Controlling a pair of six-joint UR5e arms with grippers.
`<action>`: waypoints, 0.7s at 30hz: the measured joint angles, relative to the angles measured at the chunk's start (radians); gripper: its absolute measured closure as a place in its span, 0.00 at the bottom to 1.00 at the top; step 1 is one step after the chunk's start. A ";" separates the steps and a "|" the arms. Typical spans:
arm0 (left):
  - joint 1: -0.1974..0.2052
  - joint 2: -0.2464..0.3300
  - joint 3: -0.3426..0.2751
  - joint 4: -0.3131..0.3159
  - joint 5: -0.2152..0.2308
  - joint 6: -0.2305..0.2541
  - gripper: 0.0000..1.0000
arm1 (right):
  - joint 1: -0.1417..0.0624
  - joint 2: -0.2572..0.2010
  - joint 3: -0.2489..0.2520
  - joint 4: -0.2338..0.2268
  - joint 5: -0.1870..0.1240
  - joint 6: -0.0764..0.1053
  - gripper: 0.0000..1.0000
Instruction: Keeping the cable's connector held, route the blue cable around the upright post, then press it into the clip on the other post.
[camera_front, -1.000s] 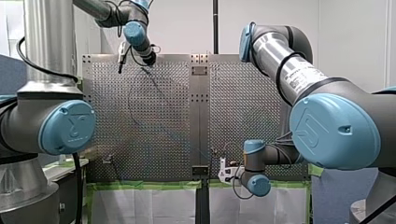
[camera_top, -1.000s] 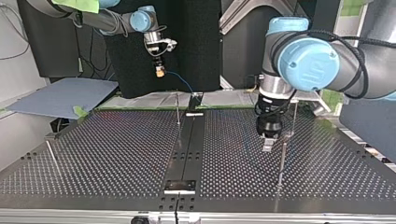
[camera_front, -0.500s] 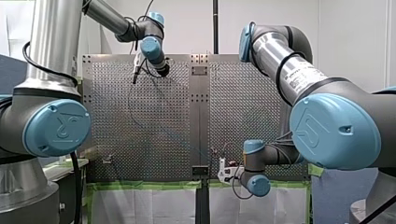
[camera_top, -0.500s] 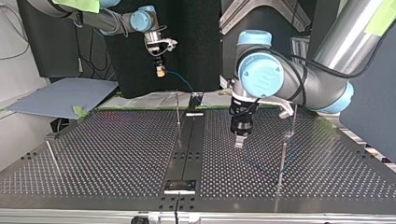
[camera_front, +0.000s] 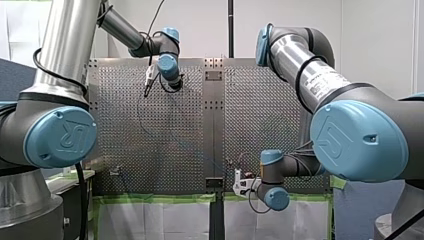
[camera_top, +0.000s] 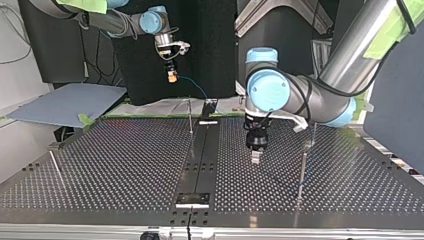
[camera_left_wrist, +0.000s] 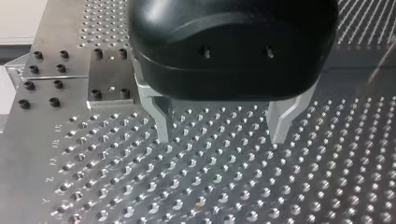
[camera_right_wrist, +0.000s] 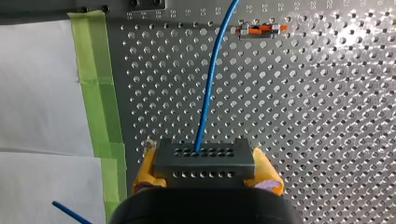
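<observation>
Robotics lab; perforated panel (camera_top: 125, 165), green tape (camera_right_wrist: 95, 93)

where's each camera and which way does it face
Front: behind the arms, facing the upright perforated panel; both arms show.
Top: across the panel, facing the arms entering from above.
Left wrist: on my left arm, facing the panel; open left claw.
Right wrist: on my right arm; right claw gripping the connector.
Shared: top and right wrist show the blue cable.

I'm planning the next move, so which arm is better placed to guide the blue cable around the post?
Probably left. My left gripper is open, empty and close to the panel, while my right gripper is shut on the connector, which it may not release.
</observation>
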 joint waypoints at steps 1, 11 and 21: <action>0.000 -0.004 0.001 0.011 -0.004 0.007 0.00 | 0.000 0.000 0.000 0.000 -0.003 0.000 1.00; -0.009 -0.089 0.038 0.070 -0.085 0.089 0.00 | 0.003 0.000 0.000 -0.002 -0.008 0.003 1.00; -0.002 -0.119 0.040 0.110 -0.174 0.177 0.00 | 0.004 0.000 0.000 -0.001 -0.008 0.003 1.00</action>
